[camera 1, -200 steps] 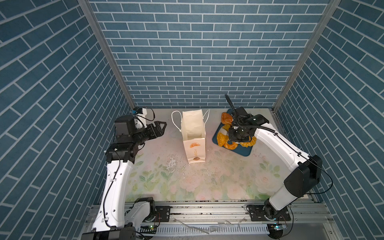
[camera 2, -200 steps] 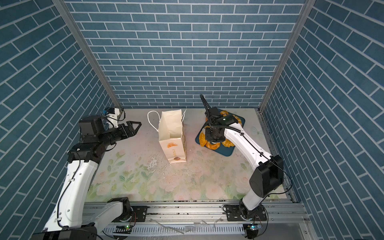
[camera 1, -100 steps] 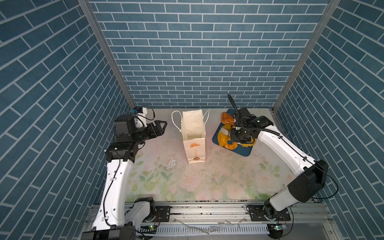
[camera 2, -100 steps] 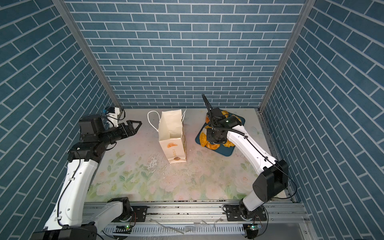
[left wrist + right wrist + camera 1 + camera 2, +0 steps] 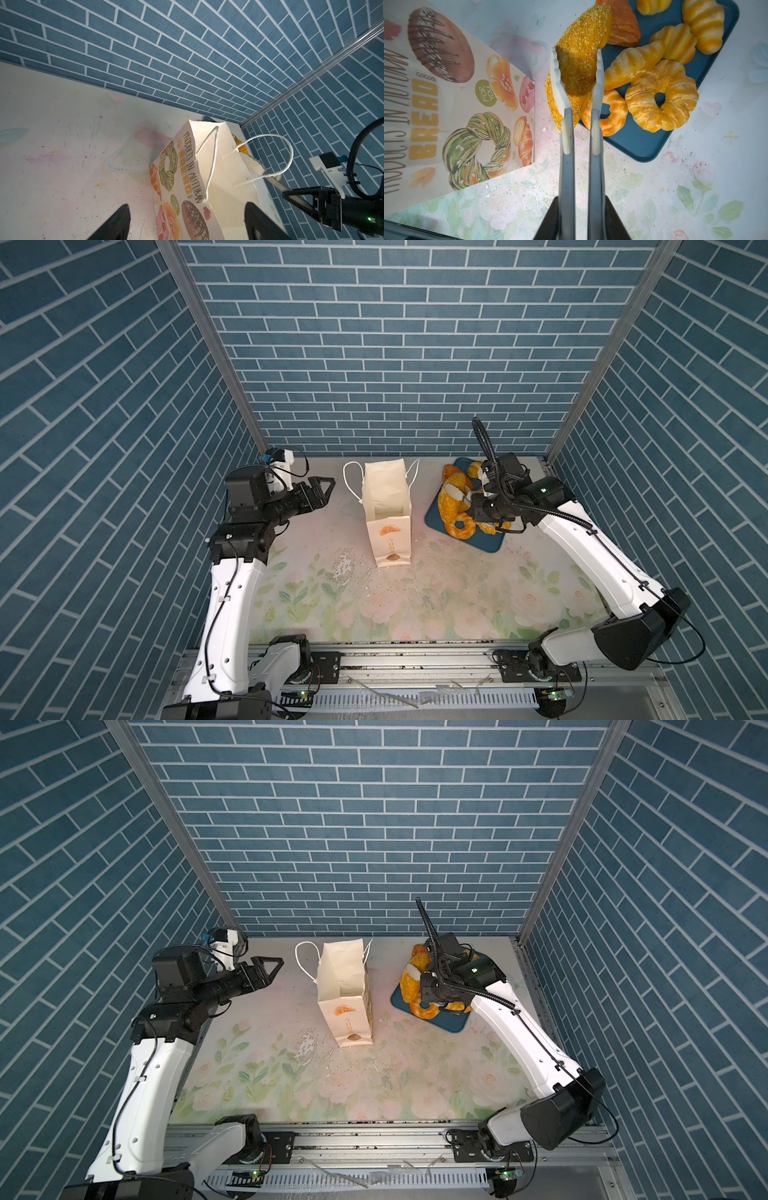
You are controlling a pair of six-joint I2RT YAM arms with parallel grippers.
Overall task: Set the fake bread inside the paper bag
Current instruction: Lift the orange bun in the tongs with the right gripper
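**Tongs grip a crumbed loaf beside the bag**

The paper bag [image 5: 390, 539] stands upright mid-table, mouth open. To its right, the right gripper [image 5: 580, 218] clamps tight on metal tongs [image 5: 566, 145], which pinch a crumbed loaf [image 5: 581, 52] at the edge of the blue tray [image 5: 633, 145] of fake bread [image 5: 660, 95]. Left of the bag, the left gripper [image 5: 323, 490] hangs wide open, empty.

V. bright, even overhead light; soft shadow by paper bag [image 5: 182, 162]; table [image 5: 52, 124] washed out; top-view edges bent.

The paper bag [image 5: 390, 539] stands on the surface [image 5: 415, 605], far of centre. To its right the tray [image 5: 633, 143] bears the fake bread [image 5: 662, 95], one piece between the tongs [image 5: 566, 145].
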